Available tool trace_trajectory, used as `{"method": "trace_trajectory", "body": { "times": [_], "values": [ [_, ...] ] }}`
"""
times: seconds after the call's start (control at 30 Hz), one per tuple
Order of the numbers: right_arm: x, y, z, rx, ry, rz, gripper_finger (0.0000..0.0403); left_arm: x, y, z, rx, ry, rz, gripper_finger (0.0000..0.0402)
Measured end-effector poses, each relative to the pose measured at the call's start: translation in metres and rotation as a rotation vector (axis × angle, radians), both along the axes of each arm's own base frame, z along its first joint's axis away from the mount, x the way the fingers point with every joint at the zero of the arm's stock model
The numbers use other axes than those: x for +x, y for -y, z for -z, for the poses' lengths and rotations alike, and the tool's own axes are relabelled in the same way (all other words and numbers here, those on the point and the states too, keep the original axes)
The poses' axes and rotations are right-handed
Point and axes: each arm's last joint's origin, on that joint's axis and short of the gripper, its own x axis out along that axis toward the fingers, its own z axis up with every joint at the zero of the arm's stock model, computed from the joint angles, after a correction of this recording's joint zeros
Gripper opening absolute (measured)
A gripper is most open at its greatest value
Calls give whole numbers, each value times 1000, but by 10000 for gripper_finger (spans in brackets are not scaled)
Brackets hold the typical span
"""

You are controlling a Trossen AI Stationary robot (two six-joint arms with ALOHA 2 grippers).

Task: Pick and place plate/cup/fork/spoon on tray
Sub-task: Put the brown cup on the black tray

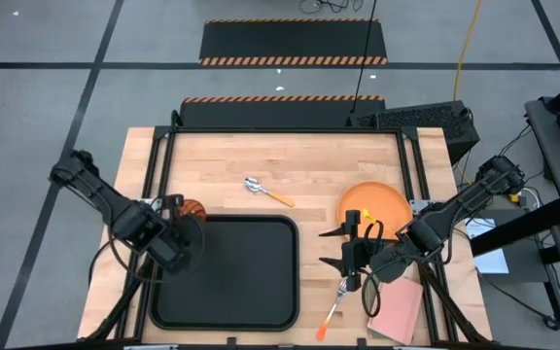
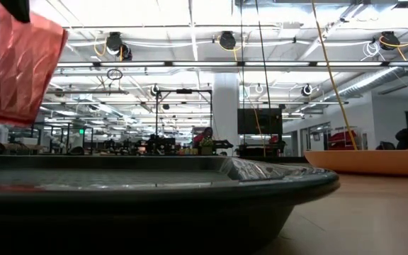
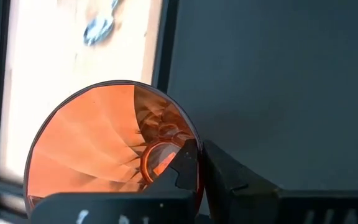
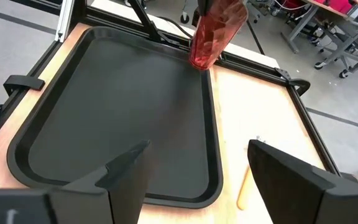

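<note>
My left gripper [image 1: 187, 222] is shut on the amber cup [image 1: 193, 208], held in the air over the far left corner of the black tray [image 1: 261, 301]; the low view shows the cup [image 2: 18, 65] lifted clear. My right gripper [image 1: 348, 249] is open and empty, just right of the tray, between the orange plate [image 1: 373, 204] and the orange-handled fork [image 1: 334, 309]. The spoon [image 1: 264, 192] lies on the table beyond the tray. The plate, fork and spoon lie flat on the wood. My left gripper holds the cup by its rim [image 3: 194, 146], one finger [image 3: 185, 167] inside the cup and the other [image 3: 232, 177] outside its wall. The fingers come from above, along the cup's open mouth. The cup hangs below them, base down and a little tilted, clear of the tray.
A pink notebook [image 1: 398, 309] lies at the near right corner, beside the fork. Black frame rails [image 1: 411, 165] run along the table's left and right sides. The tray's floor [image 4: 117, 106] is bare.
</note>
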Motion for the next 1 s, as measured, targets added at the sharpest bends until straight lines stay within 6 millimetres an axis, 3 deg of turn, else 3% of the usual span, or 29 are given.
{"method": "trace_trajectory", "body": {
  "times": [0.27,0.53,1.0],
  "values": [
    [0,0,0,0,0,0,258,-16,-12,27,-53,44,-145,12],
    [0,0,0,1,0,0,258,-20,-15,50,-63,45,-167,8],
    [0,0,0,7,1,2,258,-15,0,50,-169,120,-104,15]
  ]
}}
